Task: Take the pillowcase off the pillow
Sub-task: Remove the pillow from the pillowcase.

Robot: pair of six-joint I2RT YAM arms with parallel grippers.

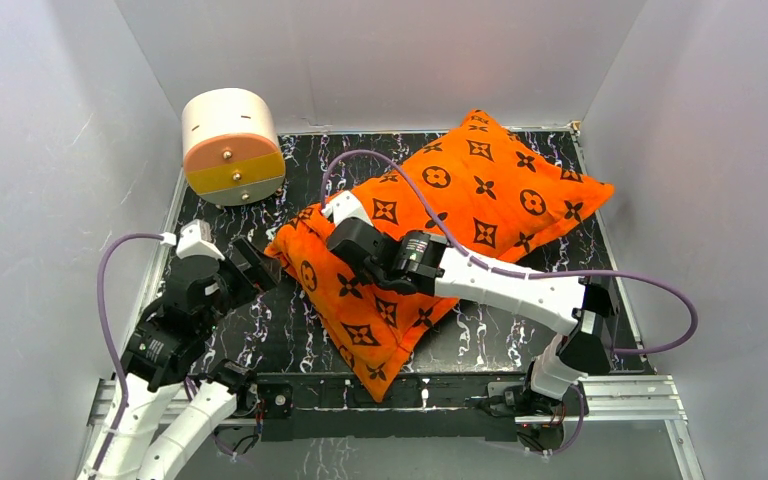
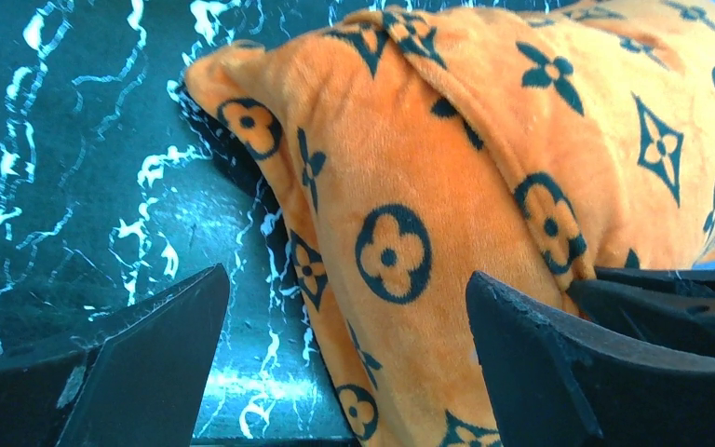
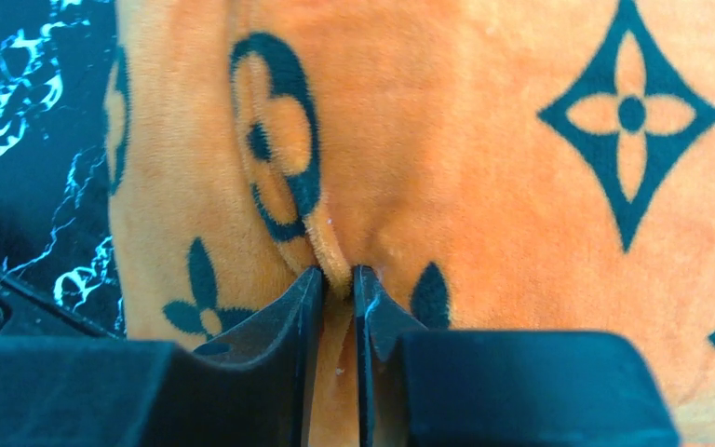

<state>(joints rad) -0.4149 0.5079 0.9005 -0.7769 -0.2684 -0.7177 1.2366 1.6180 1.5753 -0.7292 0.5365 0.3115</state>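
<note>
The bright orange pillowcase [image 1: 460, 210] with black flower and star motifs lies diagonally on the black marbled floor and bulges as if stuffed. The pillow is hidden inside it. My right gripper [image 1: 336, 248] rests on the near-left part of the cover. In the right wrist view the gripper [image 3: 337, 275] is shut on a thin raised fold of the pillowcase [image 3: 484, 168]. My left gripper [image 1: 255, 268] hangs just left of the cover's left corner. It stands wide open [image 2: 346, 276], with the pillowcase edge [image 2: 484, 186] in front of its jaws and nothing between them.
A cream-and-orange cylinder [image 1: 232, 147] stands at the back left, near the pillowcase's corner. Grey walls close in the left, right and back sides. The marbled floor [image 1: 260, 330] shows between the left arm and the cover. Purple cables loop over both arms.
</note>
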